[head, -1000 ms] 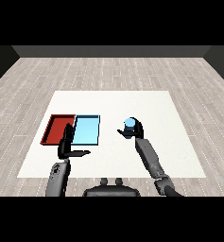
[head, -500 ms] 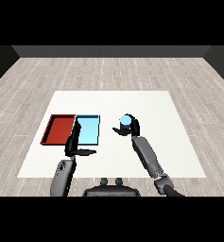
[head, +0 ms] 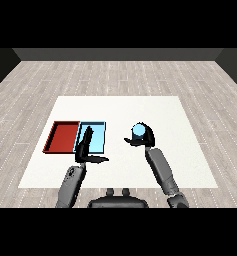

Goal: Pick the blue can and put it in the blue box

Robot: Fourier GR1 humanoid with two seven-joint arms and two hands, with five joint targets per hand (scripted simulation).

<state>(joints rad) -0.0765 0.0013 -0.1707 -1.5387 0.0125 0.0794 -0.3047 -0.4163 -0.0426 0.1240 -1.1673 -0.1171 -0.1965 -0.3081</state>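
Note:
The blue can (head: 139,131) stands upright right of the trays, and my right hand (head: 147,138) is curled round it, thumb reaching left of it. The light blue tray (head: 96,131) lies left of the can, with the red tray (head: 63,137) beside it further left. My left hand (head: 85,148) is open, its fingers straight and pointing away over the near left part of the blue tray, thumb stuck out to the right. I cannot tell whether the can is off the table.
The white table (head: 165,112) spreads round both trays, its near edge just before my forearms. Grey plank floor lies beyond the table's far edge.
My right hand with the can has shifted a little to the right, away from the trays. My left hand has moved forward and slightly right, over the blue tray's near part.

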